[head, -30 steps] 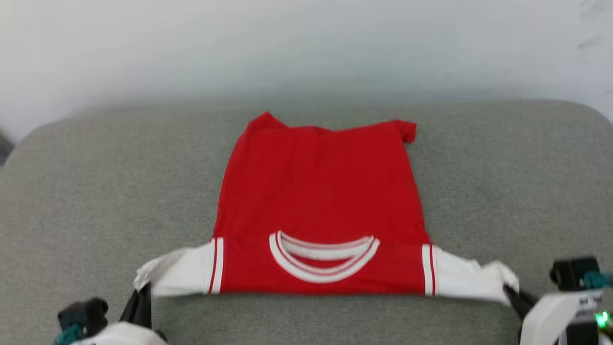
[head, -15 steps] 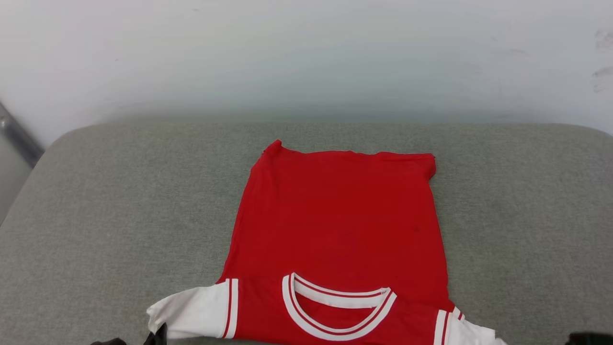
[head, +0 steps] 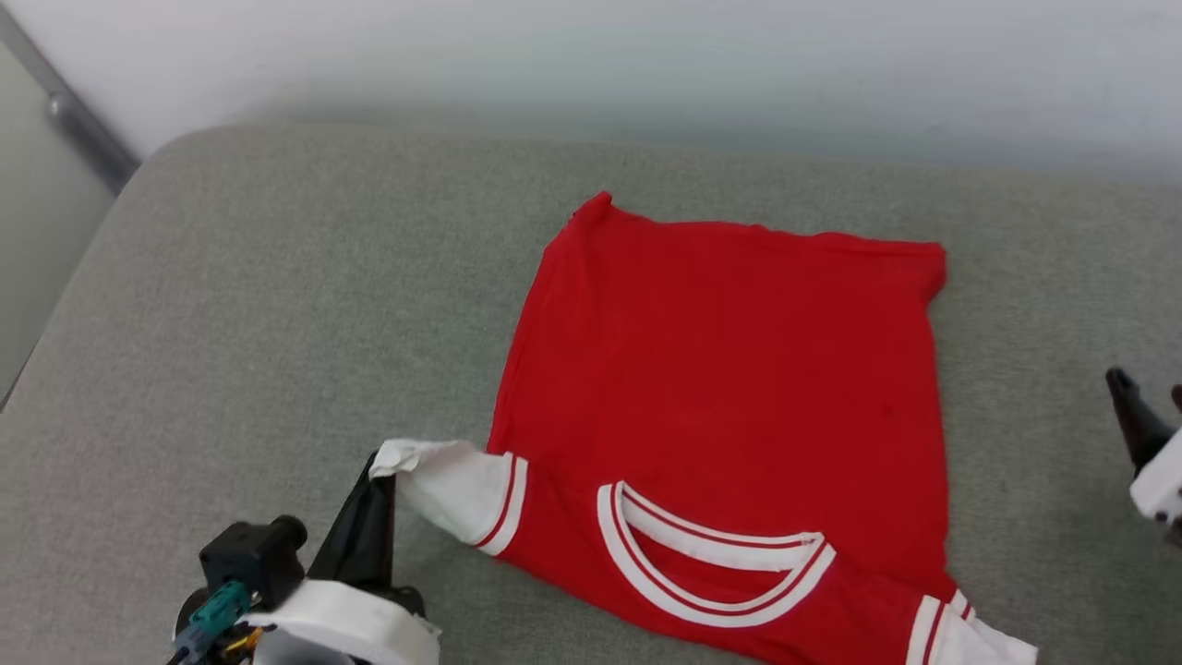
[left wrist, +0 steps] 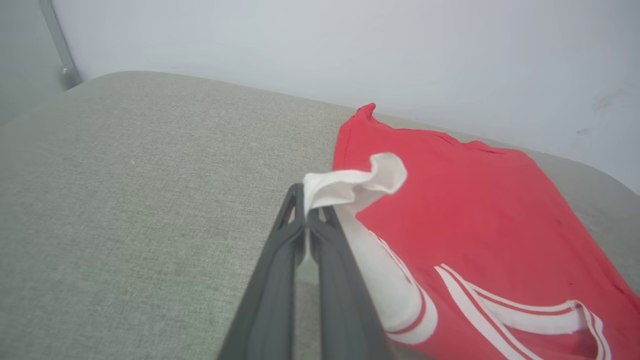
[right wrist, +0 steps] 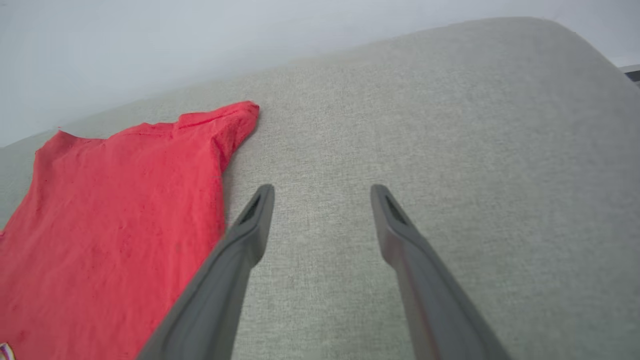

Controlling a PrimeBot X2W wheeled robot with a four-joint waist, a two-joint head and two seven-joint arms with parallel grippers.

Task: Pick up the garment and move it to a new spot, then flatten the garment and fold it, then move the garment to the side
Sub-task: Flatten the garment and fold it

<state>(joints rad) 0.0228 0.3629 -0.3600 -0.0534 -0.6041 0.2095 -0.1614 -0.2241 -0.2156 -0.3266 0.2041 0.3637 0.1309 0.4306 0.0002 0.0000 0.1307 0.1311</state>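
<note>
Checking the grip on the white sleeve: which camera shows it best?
The left wrist view: close up, the left gripper is shut on the white sleeve of the garment. The head view shows that pinch smaller. The right wrist view gives its red body beside the open right gripper.

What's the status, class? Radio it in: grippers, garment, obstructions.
Left gripper shut on garment, at white sleeve tip. Right gripper open, empty, beside garment. Garment spread on grey cushion, not yet folded. Nothing in the way.
</note>
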